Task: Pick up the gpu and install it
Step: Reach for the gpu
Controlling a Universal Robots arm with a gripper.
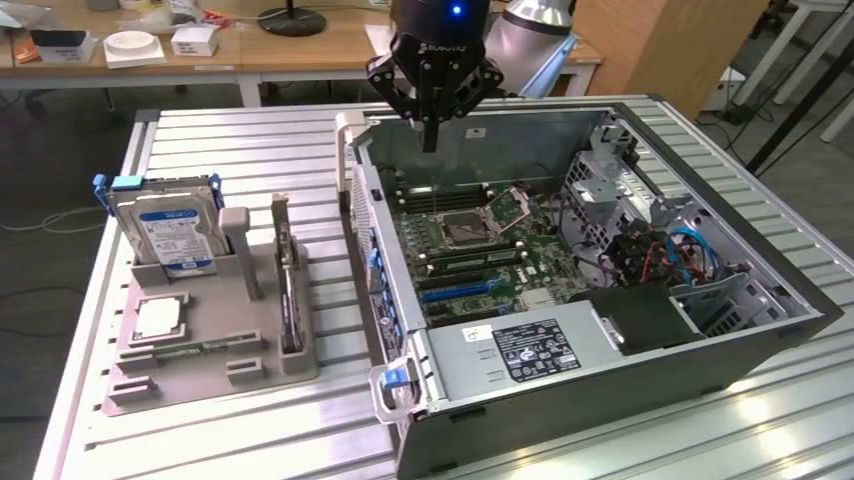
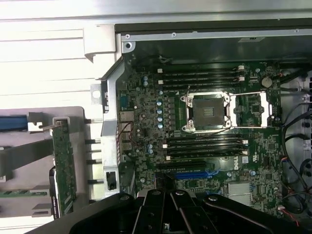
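Over the far wall of the open computer case (image 1: 601, 400), at about twelve o'clock in the exterior view, the gripper (image 1: 430, 135) hangs with its fingers drawn together to a single point, holding nothing. The gpu (image 1: 284, 285) stands on its long edge in a grey holder (image 1: 200, 370) on the slatted surface (image 1: 240, 140), at about nine o'clock from the case and well apart from the gripper. The hard drive (image 1: 167, 232) stands upright in the same holder at its far end, and a square CPU chip (image 1: 158, 318) lies flat near its middle. Inside the case, the blue expansion slot (image 1: 461, 290) on the motherboard (image 1: 467, 250) is bare.

From the wrist view, the gripper (image 2: 168, 214) looks down on the motherboard (image 2: 146, 126), its fingers closed against each other and empty. The gpu (image 2: 63, 165) shows as a green board on edge in the holder (image 2: 48, 112), just outside the case's rear wall. The blue slot (image 2: 195, 174) has no card in it.

By my judgement the task has barely begun: the card is not yet picked up, and both the grasp and the seating remain.
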